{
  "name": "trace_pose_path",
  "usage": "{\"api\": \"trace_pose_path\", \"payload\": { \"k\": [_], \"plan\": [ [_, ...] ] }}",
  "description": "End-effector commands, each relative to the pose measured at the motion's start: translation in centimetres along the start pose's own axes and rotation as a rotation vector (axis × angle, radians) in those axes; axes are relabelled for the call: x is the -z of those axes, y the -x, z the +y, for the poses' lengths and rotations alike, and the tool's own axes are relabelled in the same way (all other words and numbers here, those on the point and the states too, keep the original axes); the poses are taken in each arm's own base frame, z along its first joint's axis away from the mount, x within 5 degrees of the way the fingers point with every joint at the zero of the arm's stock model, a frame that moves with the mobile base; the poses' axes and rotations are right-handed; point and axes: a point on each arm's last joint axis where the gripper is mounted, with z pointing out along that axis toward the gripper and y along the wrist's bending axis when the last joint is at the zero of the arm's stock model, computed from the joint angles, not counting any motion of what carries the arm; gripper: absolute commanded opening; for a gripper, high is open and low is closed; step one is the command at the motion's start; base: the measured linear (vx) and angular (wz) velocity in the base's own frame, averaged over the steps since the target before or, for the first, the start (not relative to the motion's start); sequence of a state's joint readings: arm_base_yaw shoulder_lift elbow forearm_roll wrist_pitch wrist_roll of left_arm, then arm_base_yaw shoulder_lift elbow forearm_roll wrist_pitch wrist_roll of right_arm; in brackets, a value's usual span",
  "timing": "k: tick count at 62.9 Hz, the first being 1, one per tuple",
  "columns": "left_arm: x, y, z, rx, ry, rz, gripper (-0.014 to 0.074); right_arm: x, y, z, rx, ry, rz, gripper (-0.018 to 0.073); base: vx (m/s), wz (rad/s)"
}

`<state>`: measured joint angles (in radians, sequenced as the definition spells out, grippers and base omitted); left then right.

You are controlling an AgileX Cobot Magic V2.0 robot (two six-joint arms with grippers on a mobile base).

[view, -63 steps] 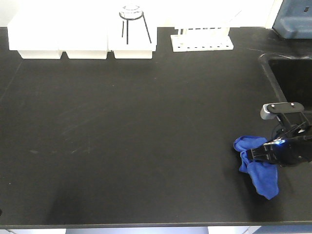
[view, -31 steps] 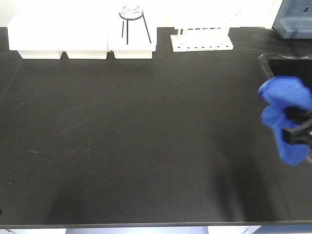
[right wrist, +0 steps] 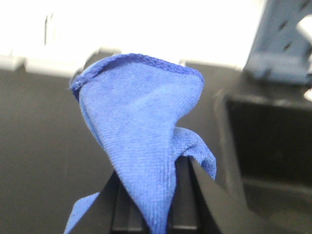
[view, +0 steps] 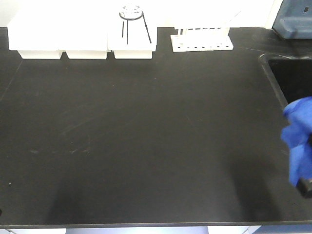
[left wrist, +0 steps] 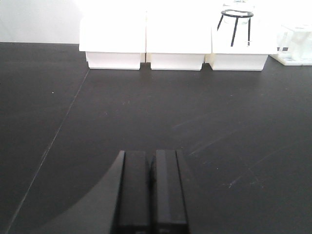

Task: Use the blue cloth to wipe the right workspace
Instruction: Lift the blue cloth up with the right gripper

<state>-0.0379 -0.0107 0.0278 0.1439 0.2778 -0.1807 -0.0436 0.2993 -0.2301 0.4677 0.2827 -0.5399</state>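
The blue cloth (view: 298,141) hangs off the black benchtop (view: 146,136) at the right edge of the front view, beside the sink. My right gripper (right wrist: 156,168) is shut on it: the cloth (right wrist: 141,131) bunches up from between the black fingers (right wrist: 187,195) and a thin corner trails down at lower left. My left gripper (left wrist: 151,155) is shut with nothing in it, low over the benchtop (left wrist: 219,122). This bench carries white trays, a rack and a sink. The right workspace is in view.
Three white trays (view: 58,41) line the back edge, one bearing a black tripod stand (view: 132,22). A white tube rack (view: 201,43) stands to their right. A sink (view: 292,73) opens at the right, with a blue-grey object (view: 295,19) behind it.
The right gripper has lifted the blue cloth off the benchtop and carried it rightward, so it now hangs partly cut off at the front view's right edge.
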Motion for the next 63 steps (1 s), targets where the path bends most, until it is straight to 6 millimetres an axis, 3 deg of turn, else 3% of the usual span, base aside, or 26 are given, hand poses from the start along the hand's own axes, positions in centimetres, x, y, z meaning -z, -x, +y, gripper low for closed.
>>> {"api": "trace_pose_path", "payload": {
  "k": [1, 63],
  "plan": [
    [-0.15, -0.22, -0.12, 0.006, -0.018, -0.063, -0.0006, 0.30, 2.03, -0.71, -0.042, -0.072, -0.153, -0.0004, 0.00, 0.00],
    [-0.15, -0.22, -0.12, 0.006, -0.018, -0.063, -0.0006, 0.27, 1.96, -0.64, -0.055, -0.063, -0.145, -0.0004, 0.00, 0.00]
  ]
}}
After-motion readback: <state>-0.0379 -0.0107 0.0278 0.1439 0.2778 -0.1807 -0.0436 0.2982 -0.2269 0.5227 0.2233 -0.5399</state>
